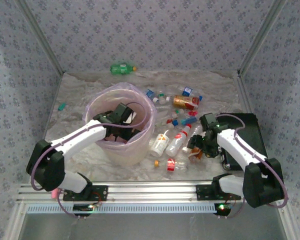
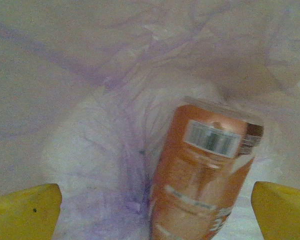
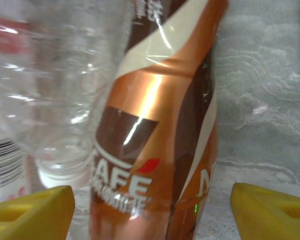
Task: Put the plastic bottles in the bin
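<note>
Left wrist: we look down into the bin. An orange bottle (image 2: 200, 175) lies on the pink bag (image 2: 90, 100). Its long axis runs up the view and leans a little right, with the barcode end farthest from us. The left gripper (image 2: 155, 207) is spread wide. There is bare bag between each yellow fingertip (image 2: 25, 212) and the bottle, so nothing is held.

Top external: the left gripper (image 1: 121, 122) is inside the bin (image 1: 132, 150). The right gripper (image 1: 199, 145) hangs over a scatter of bottles (image 1: 177, 125) on the table (image 1: 220, 85), right of the bin. A green bottle (image 1: 122, 67) lies well apart by the back wall, long axis left to right, cap to the right.

Right wrist: a copper-brown bottle (image 3: 160, 125) sits between the wide-set fingers of the right gripper (image 3: 152, 207). We see a gap on both sides and no contact. Its long axis runs up the view, the far end tipped right. A clear bottle (image 3: 55, 90) lies just beside it on the left, white neck toward us.
</note>
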Robot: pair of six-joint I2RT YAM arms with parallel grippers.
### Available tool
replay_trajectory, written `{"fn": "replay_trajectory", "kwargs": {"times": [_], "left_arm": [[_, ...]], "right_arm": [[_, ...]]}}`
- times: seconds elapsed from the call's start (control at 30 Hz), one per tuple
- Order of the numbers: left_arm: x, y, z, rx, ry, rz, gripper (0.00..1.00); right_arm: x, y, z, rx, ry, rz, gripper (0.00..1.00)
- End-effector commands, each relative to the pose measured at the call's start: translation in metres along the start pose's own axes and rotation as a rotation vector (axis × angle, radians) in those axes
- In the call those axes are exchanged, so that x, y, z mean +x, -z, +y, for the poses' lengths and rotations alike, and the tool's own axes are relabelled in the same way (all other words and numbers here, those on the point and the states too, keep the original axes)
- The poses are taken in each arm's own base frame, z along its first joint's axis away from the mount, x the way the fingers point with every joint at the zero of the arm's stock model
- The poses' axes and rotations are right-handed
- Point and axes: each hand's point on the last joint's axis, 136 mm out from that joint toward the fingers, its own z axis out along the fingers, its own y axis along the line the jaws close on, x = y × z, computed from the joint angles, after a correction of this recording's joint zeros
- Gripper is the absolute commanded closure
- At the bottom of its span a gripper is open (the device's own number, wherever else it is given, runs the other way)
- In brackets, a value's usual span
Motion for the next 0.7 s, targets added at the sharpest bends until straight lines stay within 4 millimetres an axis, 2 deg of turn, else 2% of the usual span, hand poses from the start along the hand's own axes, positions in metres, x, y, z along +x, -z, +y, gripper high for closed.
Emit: {"fn": "replay_trajectory", "kwargs": {"times": [0.0, 0.2, 0.43, 0.5, 0.6, 0.67], "left_arm": [[-0.024, 0.045, 0.004, -0.030, -0.004, -0.088, 0.02], [-0.047, 0.108, 0.012, -0.051, 0.021, -0.218, 0.02], [-0.064, 0.171, 0.022, -0.077, 0.061, -0.322, 0.02], [-0.069, 0.187, 0.026, -0.090, 0.074, -0.363, 0.02], [-0.078, 0.210, 0.025, -0.062, 0.097, -0.426, 0.01], [-0.086, 0.226, 0.017, -0.007, 0.100, -0.481, 0.00]], "right_arm": [[0.003, -0.013, -0.006, 0.032, -0.021, 0.015, 0.18], [0.000, -0.013, -0.007, 0.044, -0.017, -0.004, 0.29], [-0.003, 0.010, -0.003, 0.020, -0.016, -0.051, 0.45], [-0.006, 0.025, 0.003, -0.006, -0.003, -0.075, 0.46], [-0.016, 0.060, 0.016, -0.040, 0.086, -0.173, 0.47], [-0.026, 0.092, 0.039, -0.140, 0.172, -0.269, 0.48]]}}
